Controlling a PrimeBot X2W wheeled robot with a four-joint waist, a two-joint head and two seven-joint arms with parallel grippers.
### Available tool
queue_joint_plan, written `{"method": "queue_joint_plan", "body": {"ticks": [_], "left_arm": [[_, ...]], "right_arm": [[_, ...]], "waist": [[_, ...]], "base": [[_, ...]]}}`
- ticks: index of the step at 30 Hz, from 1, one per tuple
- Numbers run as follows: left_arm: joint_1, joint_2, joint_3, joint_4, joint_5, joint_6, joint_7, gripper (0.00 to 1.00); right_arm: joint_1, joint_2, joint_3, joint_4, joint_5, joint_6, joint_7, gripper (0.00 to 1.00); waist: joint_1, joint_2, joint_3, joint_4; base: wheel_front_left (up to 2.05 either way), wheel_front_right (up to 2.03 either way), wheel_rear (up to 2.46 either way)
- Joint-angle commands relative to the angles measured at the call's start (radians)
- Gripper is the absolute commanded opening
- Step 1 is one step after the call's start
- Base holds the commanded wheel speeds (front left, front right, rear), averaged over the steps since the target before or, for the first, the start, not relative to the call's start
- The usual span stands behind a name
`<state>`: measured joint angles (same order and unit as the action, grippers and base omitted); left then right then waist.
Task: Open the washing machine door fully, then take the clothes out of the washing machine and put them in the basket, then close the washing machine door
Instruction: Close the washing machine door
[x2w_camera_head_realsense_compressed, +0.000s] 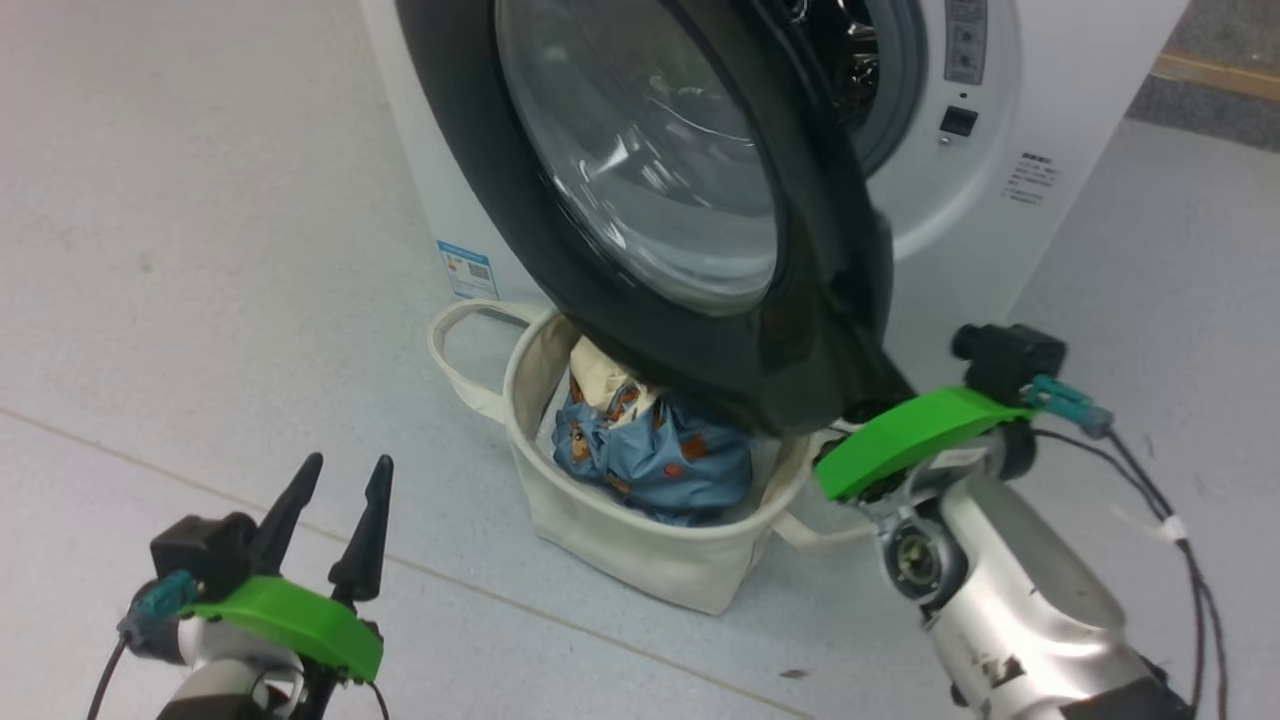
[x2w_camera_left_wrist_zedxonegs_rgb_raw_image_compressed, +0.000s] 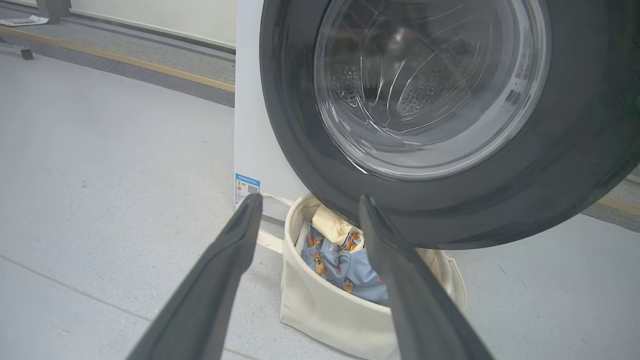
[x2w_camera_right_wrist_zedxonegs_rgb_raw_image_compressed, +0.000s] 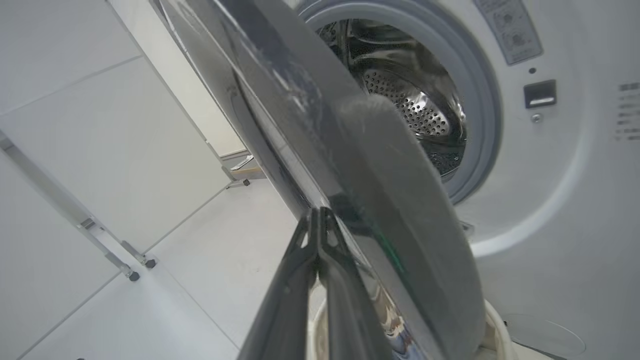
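The white washing machine (x2w_camera_head_realsense_compressed: 1000, 200) stands at the top of the head view. Its black-ringed door (x2w_camera_head_realsense_compressed: 640, 170) is swung partway out over the basket (x2w_camera_head_realsense_compressed: 640, 560). The cream basket sits on the floor below the door and holds the blue bear-print clothes (x2w_camera_head_realsense_compressed: 650, 450). My left gripper (x2w_camera_head_realsense_compressed: 348, 460) is open at the lower left, well short of the basket (x2w_camera_left_wrist_zedxonegs_rgb_raw_image_compressed: 325, 310), with nothing between its fingers. In the right wrist view my right gripper (x2w_camera_right_wrist_zedxonegs_rgb_raw_image_compressed: 317, 214) is shut, its tips against the door's (x2w_camera_right_wrist_zedxonegs_rgb_raw_image_compressed: 350, 150) outer face near the lower rim. The steel drum (x2w_camera_right_wrist_zedxonegs_rgb_raw_image_compressed: 410, 90) behind it looks empty.
Pale grey floor (x2w_camera_head_realsense_compressed: 200, 250) spreads to the left and front. My right forearm (x2w_camera_head_realsense_compressed: 1010, 590) and its loose cables (x2w_camera_head_realsense_compressed: 1190, 560) sit right of the basket. A white partition on small feet (x2w_camera_right_wrist_zedxonegs_rgb_raw_image_compressed: 132, 272) stands beyond the door. A wooden floor strip (x2w_camera_left_wrist_zedxonegs_rgb_raw_image_compressed: 125, 60) runs at the back.
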<state>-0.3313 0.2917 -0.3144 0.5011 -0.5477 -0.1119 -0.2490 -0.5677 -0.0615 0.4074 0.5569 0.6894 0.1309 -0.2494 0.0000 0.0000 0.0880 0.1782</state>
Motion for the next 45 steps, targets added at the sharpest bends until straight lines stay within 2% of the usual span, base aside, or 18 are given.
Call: {"method": "queue_joint_plan", "body": {"ticks": [1,9,17,33,42,43,44,45], "left_arm": [[-0.053,0.022,0.043,-0.029,0.006,-0.004,-0.012,1.0],[-0.073,-0.005,0.058,-0.043,0.013,-0.011,-0.013,1.0],[-0.132,-0.033,0.062,-0.044,0.03,-0.017,-0.013,1.0],[-0.177,-0.058,0.054,-0.063,0.017,-0.019,-0.013,1.0],[-0.163,-0.057,0.066,-0.065,0.014,-0.019,-0.013,1.0],[-0.161,-0.056,0.069,-0.065,0.013,-0.019,-0.013,1.0],[-0.158,-0.055,0.072,-0.065,0.013,-0.019,-0.013,1.0],[-0.154,-0.053,0.076,-0.065,0.013,-0.019,-0.013,1.0]], "right_arm": [[-0.028,0.011,-0.014,-0.026,-0.016,0.0,-0.012,0.0],[-0.173,0.011,-0.073,0.028,-0.052,0.0,-0.012,0.0],[-0.322,0.011,-0.188,0.113,-0.122,0.0,-0.012,0.0],[-0.483,0.011,-0.374,0.229,-0.248,0.0,-0.012,0.0],[-0.484,0.011,-0.402,0.244,-0.273,0.0,-0.012,0.0],[-0.48,0.011,-0.4,0.242,-0.273,0.0,-0.012,0.86],[-0.474,0.011,-0.396,0.24,-0.27,0.0,-0.012,1.0],[-0.465,0.011,-0.391,0.243,-0.262,0.0,-0.012,1.0]], "waist": [[0.0,0.0,0.013,-0.009],[0.0,0.0,0.127,-0.03],[0.0,0.0,0.236,-0.019],[0.0,0.0,0.336,0.015],[0.0,0.0,0.322,0.017],[0.0,0.0,0.318,0.015],[0.0,0.0,0.313,0.012],[0.0,0.0,0.306,0.008]], "base": [[0.0,0.0,0.0],[0.0,0.0,0.0],[0.0,0.0,0.0],[0.0,0.0,0.0],[0.0,0.0,0.0],[0.0,0.0,0.0],[0.0,0.0,0.0],[0.0,0.0,0.0]]}}
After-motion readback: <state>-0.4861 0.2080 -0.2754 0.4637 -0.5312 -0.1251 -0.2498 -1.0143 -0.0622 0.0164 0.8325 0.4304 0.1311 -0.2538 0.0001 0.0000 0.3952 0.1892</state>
